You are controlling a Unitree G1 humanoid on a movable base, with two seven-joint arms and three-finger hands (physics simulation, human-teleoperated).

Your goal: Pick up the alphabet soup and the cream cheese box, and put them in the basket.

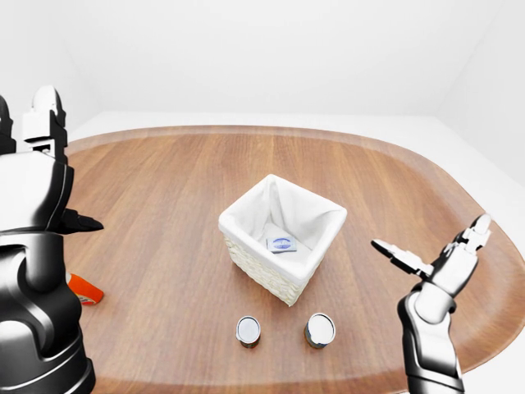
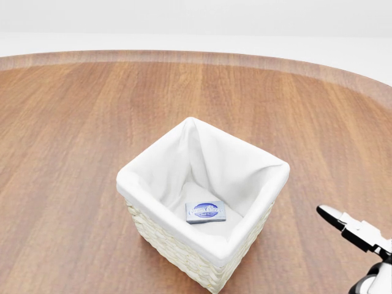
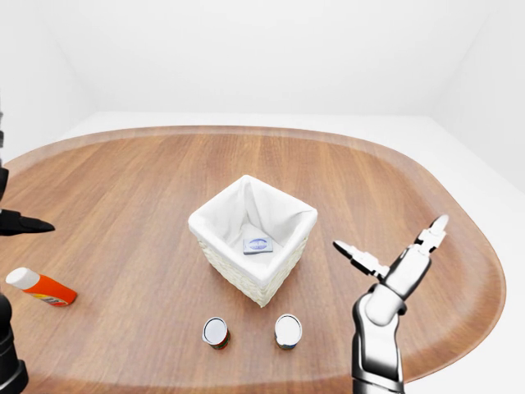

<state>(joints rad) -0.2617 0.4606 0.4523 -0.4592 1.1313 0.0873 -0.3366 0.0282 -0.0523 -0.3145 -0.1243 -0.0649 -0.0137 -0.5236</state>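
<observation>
Cream cheese box (image 2: 206,212) lying flat on the white liner inside the basket (image 2: 156,236); its blue oval label is too small to read.
Two upright cans (image 3: 215,332), labels hidden, stand below the basket, so the alphabet soup cannot be told apart; right hand (image 3: 395,259) empty with fingers spread; left hand (image 1: 37,176) grip unclear.

The big oval wooden table (image 3: 164,164) takes up most of the scene, with a plain white floor and walls around it. An orange bottle (image 3: 43,288) with a white cap lies on its side way over left. Two dark-labelled cans stand upright near the near edge.
</observation>
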